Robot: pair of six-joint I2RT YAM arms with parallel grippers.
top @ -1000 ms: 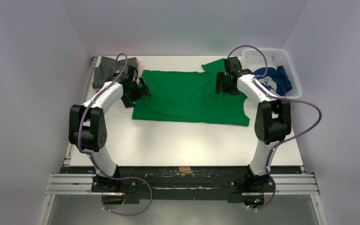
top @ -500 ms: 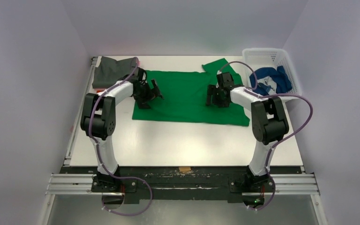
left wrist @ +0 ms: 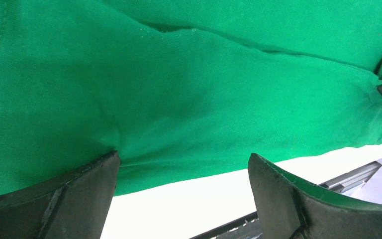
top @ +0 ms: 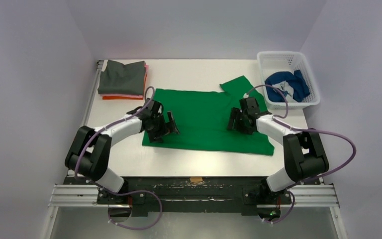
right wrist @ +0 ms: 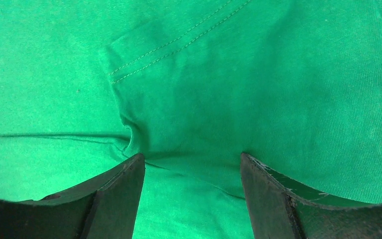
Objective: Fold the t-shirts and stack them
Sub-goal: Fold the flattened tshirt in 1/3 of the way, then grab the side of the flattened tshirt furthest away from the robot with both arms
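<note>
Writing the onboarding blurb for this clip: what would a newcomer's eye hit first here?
The bright green t-shirt spread flat at centre, with the left gripper and right gripper both open and low over its two sides. After that, the folded stack, dark grey on top, at the far left corner, and the white basket holding a blue shirt at the far right.
</note>
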